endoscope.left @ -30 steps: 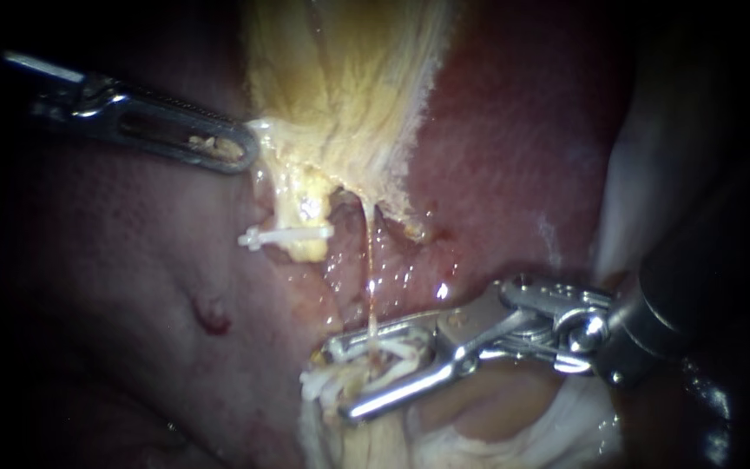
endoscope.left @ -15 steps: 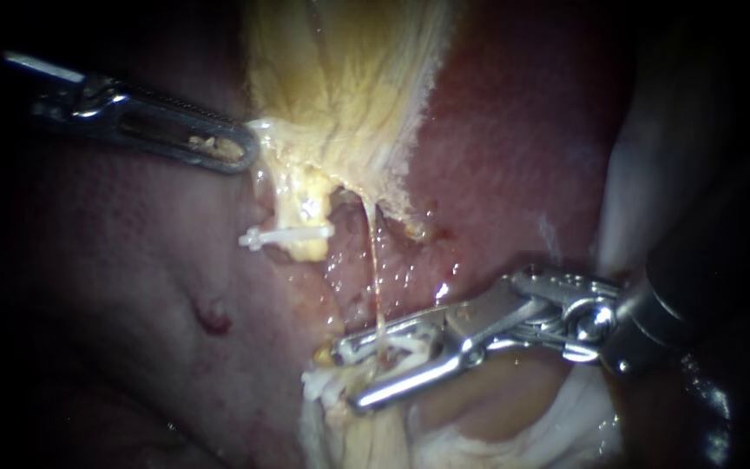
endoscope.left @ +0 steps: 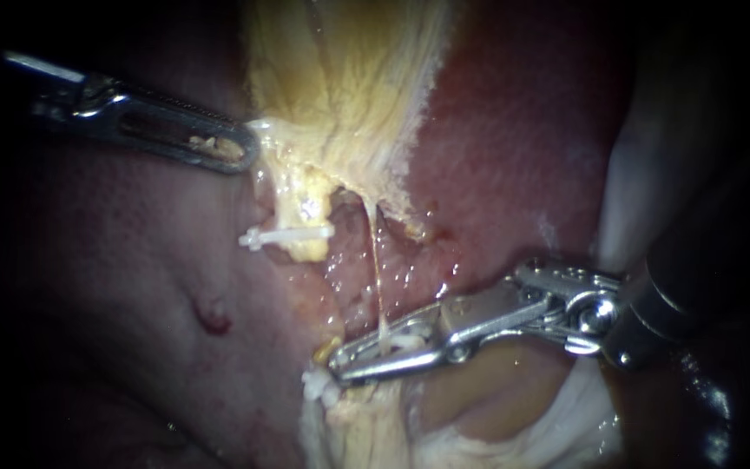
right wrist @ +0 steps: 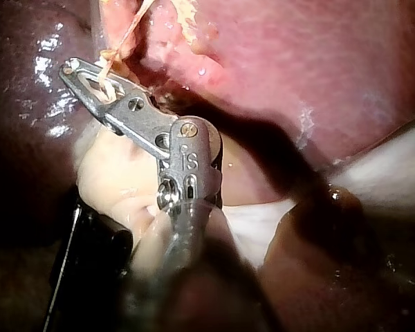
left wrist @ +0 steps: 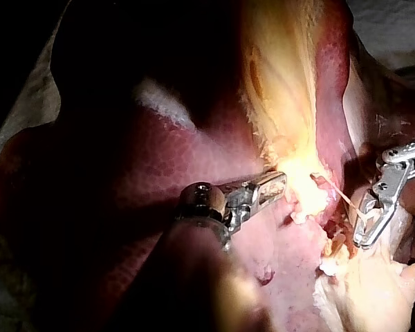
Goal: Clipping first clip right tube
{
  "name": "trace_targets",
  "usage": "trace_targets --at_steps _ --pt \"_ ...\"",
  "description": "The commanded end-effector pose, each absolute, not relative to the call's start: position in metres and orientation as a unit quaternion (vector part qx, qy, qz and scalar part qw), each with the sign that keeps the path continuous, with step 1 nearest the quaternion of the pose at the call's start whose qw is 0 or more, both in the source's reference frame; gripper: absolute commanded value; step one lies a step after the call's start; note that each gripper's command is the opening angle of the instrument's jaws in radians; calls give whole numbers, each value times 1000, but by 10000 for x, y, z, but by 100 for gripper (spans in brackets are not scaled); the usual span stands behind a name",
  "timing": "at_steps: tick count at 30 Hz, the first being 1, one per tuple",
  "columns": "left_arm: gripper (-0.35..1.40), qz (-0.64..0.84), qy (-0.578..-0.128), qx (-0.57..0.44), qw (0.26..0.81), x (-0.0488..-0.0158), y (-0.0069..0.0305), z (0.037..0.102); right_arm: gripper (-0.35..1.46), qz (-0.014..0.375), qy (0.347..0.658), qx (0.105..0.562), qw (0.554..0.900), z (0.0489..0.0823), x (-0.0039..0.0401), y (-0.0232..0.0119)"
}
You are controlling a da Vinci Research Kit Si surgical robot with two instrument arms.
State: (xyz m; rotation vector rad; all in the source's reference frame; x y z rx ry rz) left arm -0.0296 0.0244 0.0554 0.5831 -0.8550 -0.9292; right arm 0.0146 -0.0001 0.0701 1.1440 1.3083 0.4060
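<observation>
Two tubes: the left tube (endoscope.left: pixel 305 213) is a stubby yellow stump that already carries a white clip (endoscope.left: pixel 288 234). The right tube (endoscope.left: pixel 377 260) is a thin pale strand running from the gallbladder (endoscope.left: pixel 340 78) edge down across the liver (endoscope.left: pixel 514 156).
Right instrument (endoscope.left: pixel 342 365): end effector closed across the right tube's lower end, with the strand pinched between both halves. A white piece (endoscope.left: pixel 403 335) sits inside, probably the clip.
Left instrument (endoscope.left: pixel 240 148): end effector closed on the gallbladder's lower edge. This appears to keep the strand taut.
Handling, right tube: judged very light, soft, wet and slippery. It is thread-thin, so likely to tear under side pull or twist.
Where to hold: square across the strand, clear of the frayed tissue at its base and well apart from the white clip. Squeeze straight, no drag.
Risk: the strand may slip toward the end effector's tip, or snap where it leaves the gallbladder.
</observation>
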Motion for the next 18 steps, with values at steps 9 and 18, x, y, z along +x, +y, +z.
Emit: trace_targets --at_steps 9,18 --pt "-35 -428 -394 269 768 -296 244 554 -35 182 566 505 625 700 146 0" --pt "-35 -428 -394 269 768 -296 244 554 -35 182 566 505 625 701 145 0"
